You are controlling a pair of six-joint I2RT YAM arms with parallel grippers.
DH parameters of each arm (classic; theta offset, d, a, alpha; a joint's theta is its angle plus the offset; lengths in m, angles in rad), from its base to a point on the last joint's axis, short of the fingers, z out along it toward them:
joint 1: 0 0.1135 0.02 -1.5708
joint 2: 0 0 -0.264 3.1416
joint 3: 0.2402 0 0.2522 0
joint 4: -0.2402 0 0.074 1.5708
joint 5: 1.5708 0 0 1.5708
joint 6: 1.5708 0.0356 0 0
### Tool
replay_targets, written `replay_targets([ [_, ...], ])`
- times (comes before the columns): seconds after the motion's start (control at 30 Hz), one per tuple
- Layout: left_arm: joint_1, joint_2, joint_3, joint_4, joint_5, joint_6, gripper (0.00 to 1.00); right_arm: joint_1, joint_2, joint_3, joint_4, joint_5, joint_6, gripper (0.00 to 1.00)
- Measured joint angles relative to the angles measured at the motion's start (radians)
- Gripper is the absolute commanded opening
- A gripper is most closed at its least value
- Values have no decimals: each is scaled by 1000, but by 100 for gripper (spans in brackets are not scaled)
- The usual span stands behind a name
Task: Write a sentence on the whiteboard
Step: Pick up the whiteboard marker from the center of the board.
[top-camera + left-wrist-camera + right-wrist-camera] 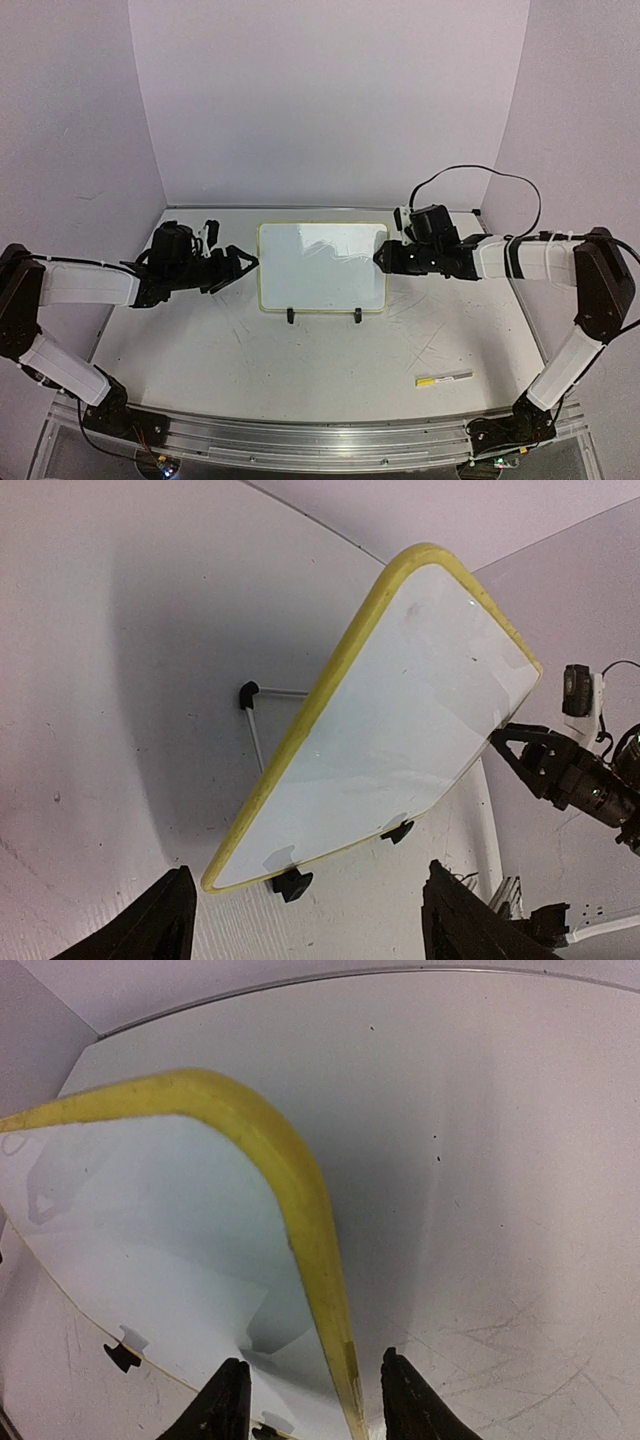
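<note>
The whiteboard (pixel 322 265), blank with a thin yellow rim, stands tilted on two black clip feet at the table's middle back. My left gripper (pixel 248 262) is open and empty, just off the board's left edge. In the left wrist view the board (pixel 400 730) lies ahead of my wide-apart fingers (pixel 165 925), with its wire stand behind it. My right gripper (pixel 380 258) is open at the board's right edge. In the right wrist view the yellow rim (pixel 300 1200) runs between my two fingertips (pixel 228 1400), with a gap on each side.
A pen-like marker (pixel 444 379), white with a yellow end, lies flat on the table near the front right. Walls close the table at the back and both sides. A black cable (pixel 480 175) loops above the right wrist.
</note>
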Motion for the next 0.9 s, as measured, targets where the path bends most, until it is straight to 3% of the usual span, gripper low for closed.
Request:
replay_targets([
  [0.53,0,30,-19,1,3,-8,77,2,56,67,-3,93,-69,46],
  [0.77,0,29,-24,3,17,-16,82,3,40,95,-44,108,-105,65],
  [0.9,0,6,-33,1,16,-15,83,5,-54,77,-146,121,-122,73],
])
